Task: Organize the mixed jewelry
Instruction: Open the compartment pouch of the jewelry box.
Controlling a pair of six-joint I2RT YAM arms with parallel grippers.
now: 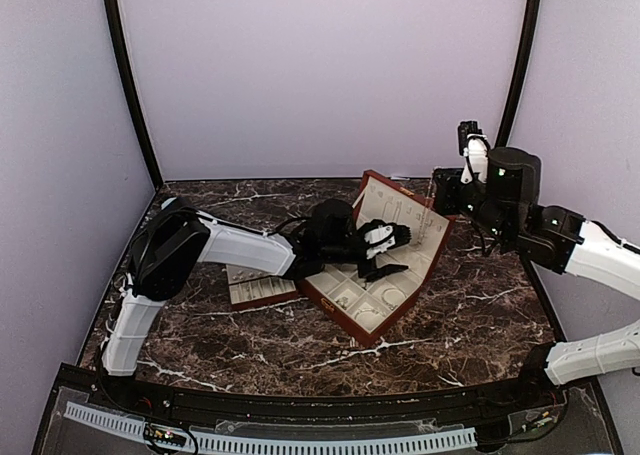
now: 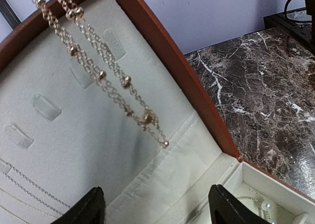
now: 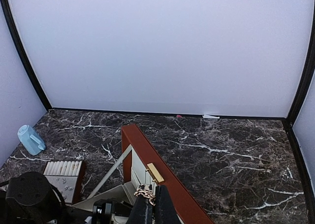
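A gold beaded necklace chain (image 2: 101, 75) from the mixed jewelry hangs in front of the cream lining of the open red-brown box's lid (image 2: 162, 42); its free end dangles near the lid's bottom. My right gripper (image 3: 151, 207) is shut on the chain's bunched top (image 3: 145, 193), above the lid's edge with its brass clasp (image 3: 155, 173). My left gripper (image 2: 157, 209) is open inside the box (image 1: 375, 300), its fingers (image 2: 91, 208) spread wide below the chain's end without touching it. Thin silver chains (image 2: 29, 184) lie on the lining, and a pearl piece (image 2: 265, 205) sits in a compartment.
A light blue cup (image 3: 31, 139) stands at the far left near the wall. A cream ring tray (image 3: 63, 175) lies left of the box, under my left arm (image 1: 240, 247). Dark marble table (image 3: 236, 165) stretches right of the box. Purple walls enclose the space.
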